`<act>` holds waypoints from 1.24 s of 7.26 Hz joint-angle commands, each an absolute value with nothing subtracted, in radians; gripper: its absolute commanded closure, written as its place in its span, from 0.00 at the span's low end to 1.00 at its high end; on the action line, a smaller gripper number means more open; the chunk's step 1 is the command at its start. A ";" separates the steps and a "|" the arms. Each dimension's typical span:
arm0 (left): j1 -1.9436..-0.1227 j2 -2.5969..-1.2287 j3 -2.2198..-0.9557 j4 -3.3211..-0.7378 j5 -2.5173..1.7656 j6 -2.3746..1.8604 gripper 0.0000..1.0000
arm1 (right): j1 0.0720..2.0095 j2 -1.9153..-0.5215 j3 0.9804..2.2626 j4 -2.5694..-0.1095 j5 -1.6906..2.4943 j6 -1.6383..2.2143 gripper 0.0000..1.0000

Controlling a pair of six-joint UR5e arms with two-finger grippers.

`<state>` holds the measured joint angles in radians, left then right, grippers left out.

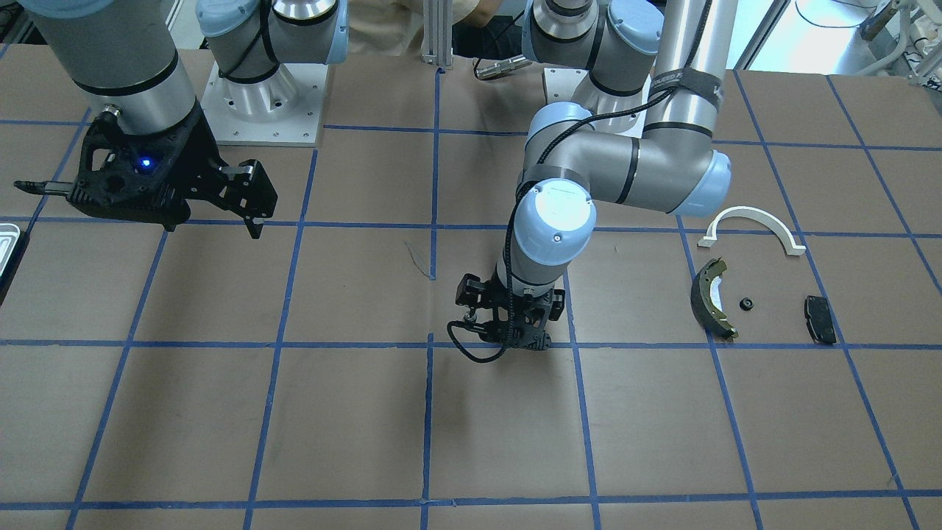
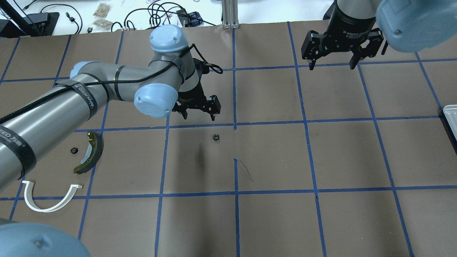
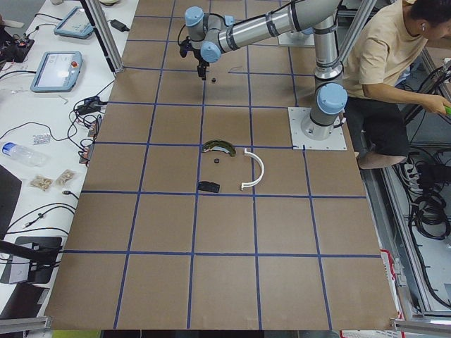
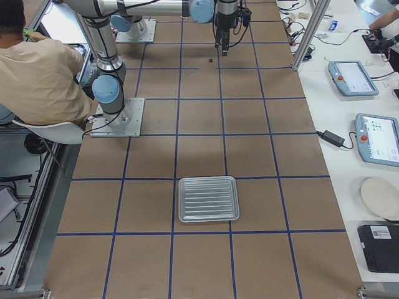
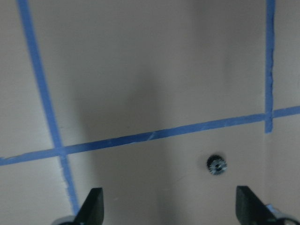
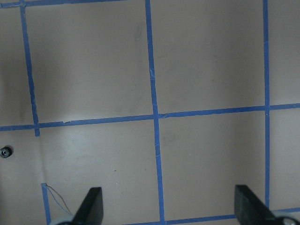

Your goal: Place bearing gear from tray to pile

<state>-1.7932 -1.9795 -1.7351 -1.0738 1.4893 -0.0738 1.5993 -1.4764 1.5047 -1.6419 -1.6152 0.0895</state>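
Note:
A small black bearing gear (image 2: pixel 215 137) lies on the brown table near its centre, apart from everything; it also shows in the left wrist view (image 5: pixel 216 164). My left gripper (image 2: pixel 199 117) hovers open and empty just beyond it. A second gear (image 2: pixel 74 150) lies in the pile beside the olive-green brake shoe (image 2: pixel 91 153), the white arch (image 2: pixel 43 210) and the black brake pad (image 1: pixel 820 318). My right gripper (image 2: pixel 332 66) is open and empty, high at the far right. The silver tray (image 4: pixel 208 199) is empty.
Blue tape lines grid the brown table. The tray's corner (image 2: pixel 450 114) shows at the right edge of the overhead view. A seated person (image 3: pixel 394 63) is behind the robot bases. Tablets and cables lie on the white bench (image 4: pixel 374 137) beyond the table.

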 commanded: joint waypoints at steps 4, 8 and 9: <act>-1.855 -2.028 -1.839 -0.907 1.488 -0.130 0.05 | 1.594 -1.486 1.506 -1.643 -1.620 0.087 0.00; -1.855 -2.048 -1.838 -0.891 1.488 -0.123 0.34 | 1.586 -1.486 1.505 -1.654 -1.611 0.086 0.00; -1.855 -2.048 -1.839 -0.891 1.488 -0.118 0.50 | 1.583 -1.486 1.499 -1.658 -1.606 0.081 0.00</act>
